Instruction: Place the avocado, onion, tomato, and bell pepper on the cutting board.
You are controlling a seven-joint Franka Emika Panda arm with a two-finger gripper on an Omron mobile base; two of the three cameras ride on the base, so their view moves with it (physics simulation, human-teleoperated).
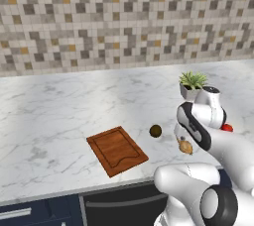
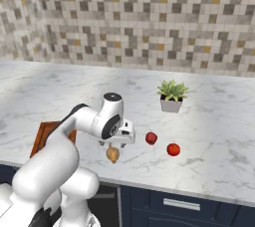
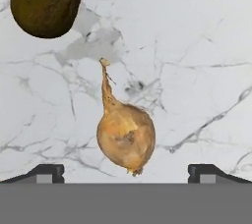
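Hand [image 3: 126, 171] open above onion [image 3: 126, 139], marble counter [image 3: 197, 46]

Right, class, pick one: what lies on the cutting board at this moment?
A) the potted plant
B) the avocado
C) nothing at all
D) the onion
C: the cutting board is bare, while the avocado and the onion sit on the marble counter to its right, and the potted plant stands further back.
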